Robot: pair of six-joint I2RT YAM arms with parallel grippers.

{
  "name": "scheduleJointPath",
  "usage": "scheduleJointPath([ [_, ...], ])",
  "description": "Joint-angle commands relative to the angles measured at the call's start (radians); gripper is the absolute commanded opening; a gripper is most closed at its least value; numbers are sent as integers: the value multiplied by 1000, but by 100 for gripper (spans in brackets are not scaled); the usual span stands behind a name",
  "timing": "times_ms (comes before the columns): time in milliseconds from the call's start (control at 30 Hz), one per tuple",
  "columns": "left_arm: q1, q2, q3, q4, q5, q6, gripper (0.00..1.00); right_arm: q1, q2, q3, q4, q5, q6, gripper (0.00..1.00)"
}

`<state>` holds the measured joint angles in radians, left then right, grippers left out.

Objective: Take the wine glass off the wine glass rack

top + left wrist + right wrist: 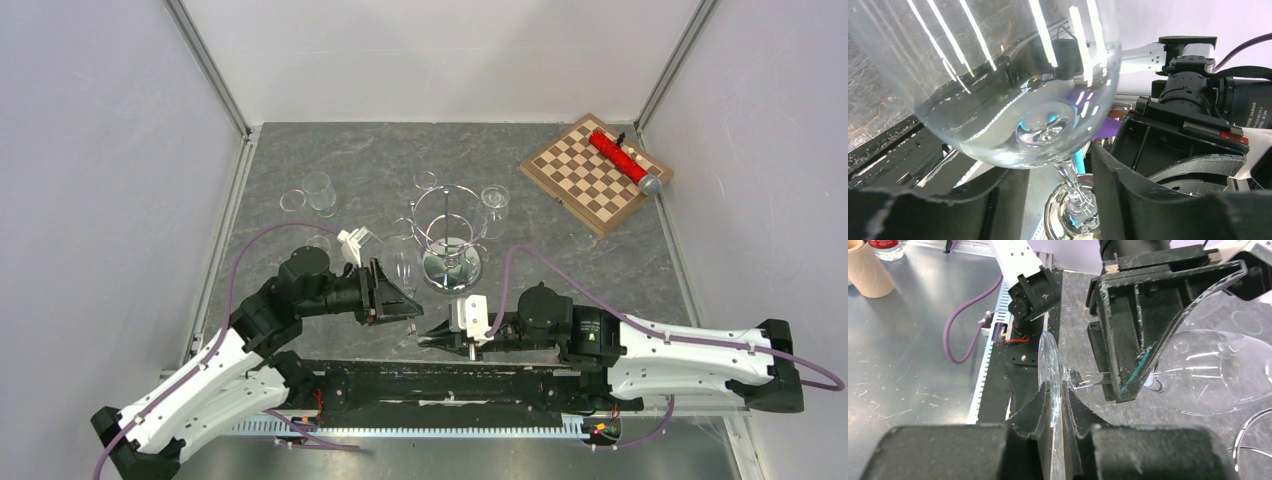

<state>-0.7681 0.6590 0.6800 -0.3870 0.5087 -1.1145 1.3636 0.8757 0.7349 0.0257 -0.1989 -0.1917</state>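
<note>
We have the wine glass off the wine glass rack, lying sideways between our two pincers.
Our right pincer is clenched on the glass's foot, right at its fingertips. Just past the foot our left pincer is released, its fingers standing either side of the stem with gaps showing. Beyond both pincers the rack stands upright on the table, apart from the glass. Farther off, on the right pincer's side, lies a chessboard.
</note>
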Motion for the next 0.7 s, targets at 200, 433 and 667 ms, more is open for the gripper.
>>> scheduleJointPath([
  [200,-4,-60,-23,27,19,-56,27,56,14,78,148,119,-73,0],
  [433,-4,-82,-19,25,16,-61,2,87,49,99,121,122,-82,0],
  [667,-4,-104,-13,16,10,-48,2,100,50,116,92,129,-48,4],
])
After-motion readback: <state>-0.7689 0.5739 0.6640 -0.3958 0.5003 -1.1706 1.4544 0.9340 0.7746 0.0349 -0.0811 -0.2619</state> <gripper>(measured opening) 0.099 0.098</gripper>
